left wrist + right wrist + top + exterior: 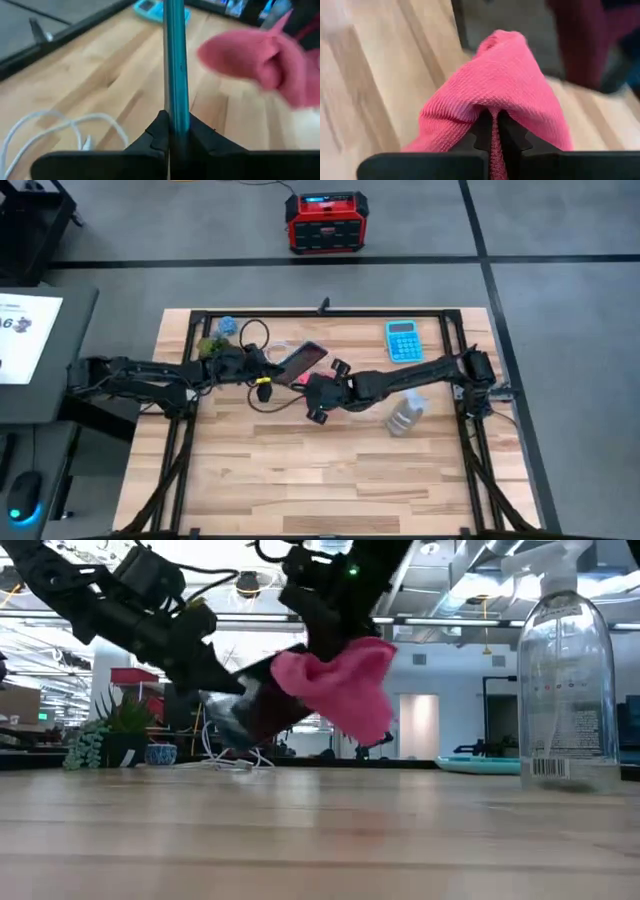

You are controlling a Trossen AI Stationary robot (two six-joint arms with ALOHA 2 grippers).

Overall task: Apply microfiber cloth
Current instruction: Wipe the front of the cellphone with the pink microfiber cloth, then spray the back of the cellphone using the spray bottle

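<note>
The pink microfiber cloth (pixel 345 685) hangs bunched from my right gripper (pixel 495 131), which is shut on it above the table's middle. Just left of it, my left gripper (pixel 175 135) is shut on a dark phone (pixel 305 360) and holds it tilted above the table. The left wrist view shows the phone edge-on as a teal strip (pixel 175 60), with the cloth (pixel 265 60) close beside its far end. In the low view the cloth overlaps the phone's raised end (pixel 280 690). Whether they touch I cannot tell. My left gripper pinches the phone between its two fingers, one on each flat face, at the phone's near end (pixel 175 117). The fingers reach in from the table's left. The phone is lifted clear of the table, its far end raised. My right gripper pinches a gathered fold of the cloth (pixel 494 112) between its two fingers, coming from the table's right and slanting down. The cloth bulges out slack in front of the fingers and hangs below them (pixel 365 720), clear of the table.
A clear bottle (pixel 405 415) stands right of the middle, under my right arm. A blue calculator (pixel 403 340) lies at the far right. A white cable (pixel 255 340) and a small plant (pixel 215 335) sit at the far left. The near half of the table (pixel 330 480) is bare wood.
</note>
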